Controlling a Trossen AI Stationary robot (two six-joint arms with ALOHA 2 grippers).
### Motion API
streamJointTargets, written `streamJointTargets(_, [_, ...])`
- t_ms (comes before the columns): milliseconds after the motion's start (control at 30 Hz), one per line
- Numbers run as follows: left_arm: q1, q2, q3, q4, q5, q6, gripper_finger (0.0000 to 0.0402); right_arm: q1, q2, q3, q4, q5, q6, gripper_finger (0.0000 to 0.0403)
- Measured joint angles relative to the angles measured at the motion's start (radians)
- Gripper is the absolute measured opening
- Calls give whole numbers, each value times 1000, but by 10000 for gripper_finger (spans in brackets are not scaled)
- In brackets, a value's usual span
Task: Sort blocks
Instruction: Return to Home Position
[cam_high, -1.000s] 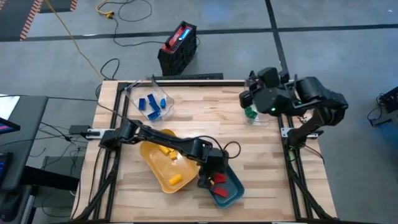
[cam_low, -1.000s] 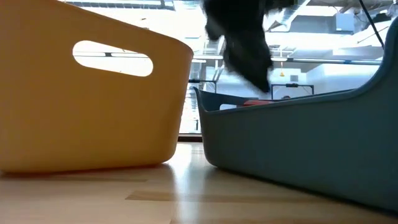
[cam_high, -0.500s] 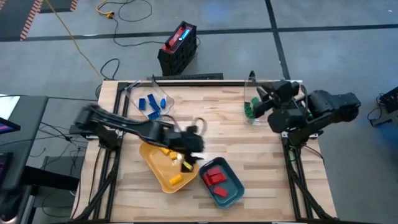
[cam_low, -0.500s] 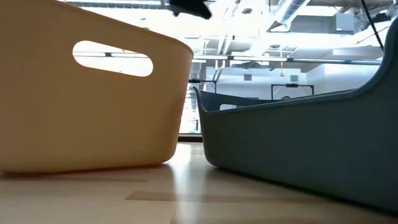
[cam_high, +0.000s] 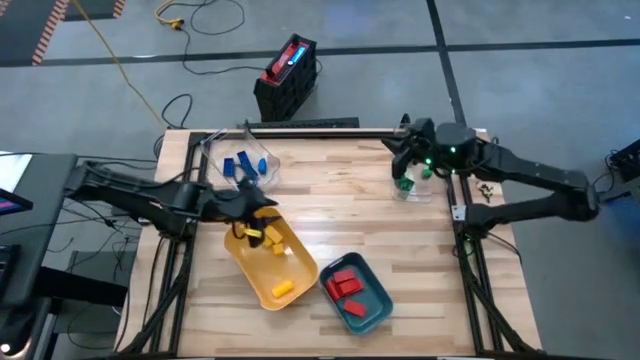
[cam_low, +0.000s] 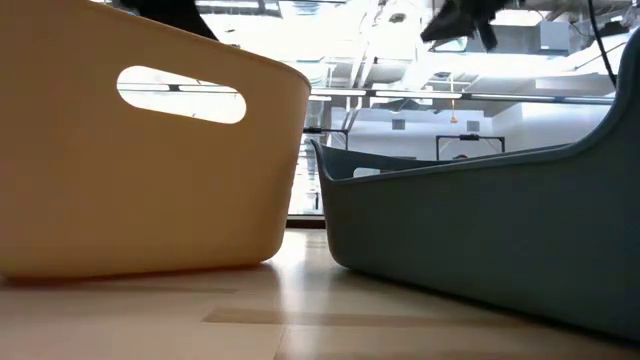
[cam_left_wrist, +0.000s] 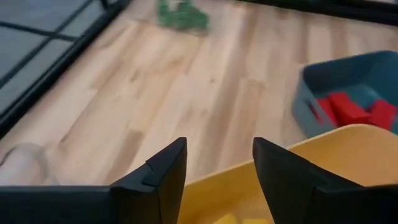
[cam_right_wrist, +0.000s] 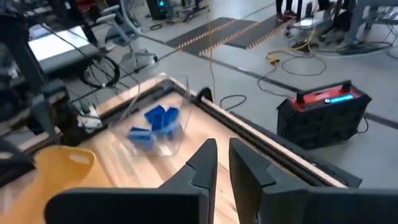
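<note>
— Nearest: red blocks (cam_high: 344, 281) in teal tray (cam_high: 365, 310); beyond, yellow blocks (cam_high: 270, 240) in yellow tray (cam_high: 264, 271); farthest, blue blocks (cam_high: 243, 168), green blocks (cam_high: 403, 182). Handling?
— Probably light, rigid, slick; grip across flat sides. Left pincer (cam_left_wrist: 217, 147) agape, empty, over yellow tray; right pincer (cam_right_wrist: 222, 144) nearly closed, empty, near green blocks.

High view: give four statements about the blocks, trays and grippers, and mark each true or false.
1. The red blocks lie in the teal tray. True.
2. The blue blocks lie in the yellow tray. False: they are in the left clear container; the yellow tray holds yellow blocks.
3. The left gripper is open and holds nothing. True.
4. The right gripper hovers over the teal tray. False: it is by the right clear container, which holds green blocks.
</note>
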Motion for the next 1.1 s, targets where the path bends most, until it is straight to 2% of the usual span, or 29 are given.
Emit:
streamJointTargets(133, [-6, -142, -136, 90, -62, -16, 165, -107, -48, -116, 67, -153, 3, 55])
streamJointTargets(233, [-8, -248, -226, 142, -68, -10, 153, -175, -114, -205, 129, -268, 26, 49])
streamJointTargets(400, [-11, -376, -323, 141, -69, -35, 133, -243, -247, -352, 138, -358, 73, 37])
streamJointTargets(633, [-11, -513, -421, 144, -79, -71, 100, -272, -477, -522, 134, -366, 153, 18])
streamJointTargets(767, [-12, -556, -489, 96, -134, -148, 84, -272, -582, -580, 58, -364, 156, 15])
streamJointTargets(900, [-11, -577, -524, 9, -136, -178, 74, -272, -646, -594, -89, -328, 156, 19])
streamJointTargets(1100, [-12, -579, -523, -172, -56, -170, 73, -271, -684, -594, -234, -317, 165, 27])
